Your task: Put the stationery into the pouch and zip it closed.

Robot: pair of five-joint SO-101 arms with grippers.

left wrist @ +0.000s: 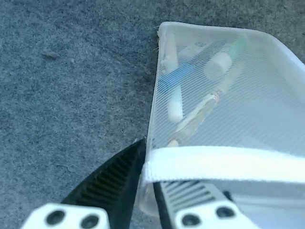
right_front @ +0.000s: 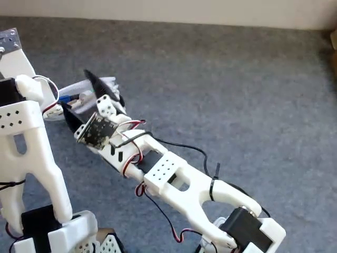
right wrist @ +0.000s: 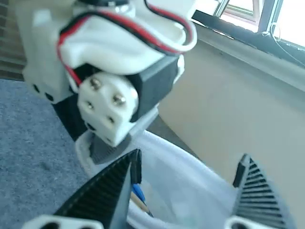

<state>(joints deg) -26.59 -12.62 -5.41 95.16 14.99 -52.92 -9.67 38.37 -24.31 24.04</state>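
While the right gripper (right wrist: 190,157) hangs over the pouch (right wrist: 186,191), its two ribbed black fingers (right wrist: 107,191) stand wide apart. They grip nothing, and only the pouch's open mouth lies below the gap. No contact with the fabric can be made out.

Left gripper (left wrist: 151,164): jaws nearly together, pinching one corner of the pouch just under the white band (left wrist: 228,162) that runs along its edge. One finger lies outside the mesh. The other is partly covered by the band, so its tip is hidden.

Stationery (left wrist: 200,107): several pens and sticks lie lengthwise inside, seen through the translucent mesh. Outlines are smeared by the weave, so the count is uncertain. A blue-tipped item (right wrist: 138,191) shows in the mouth, just beside one finger of the right gripper.

High view: the pouch sits in the upper left of the frame on grey carpet (right_front: 237,79), partly hidden behind both arms. Its open mouth shows, with a blue item and pale ones inside. The right arm (right_front: 174,176) runs up from the lower right, and the left arm (right_front: 26,147) is cut off at the left and lower edges.

Zip slider: cannot be made out.
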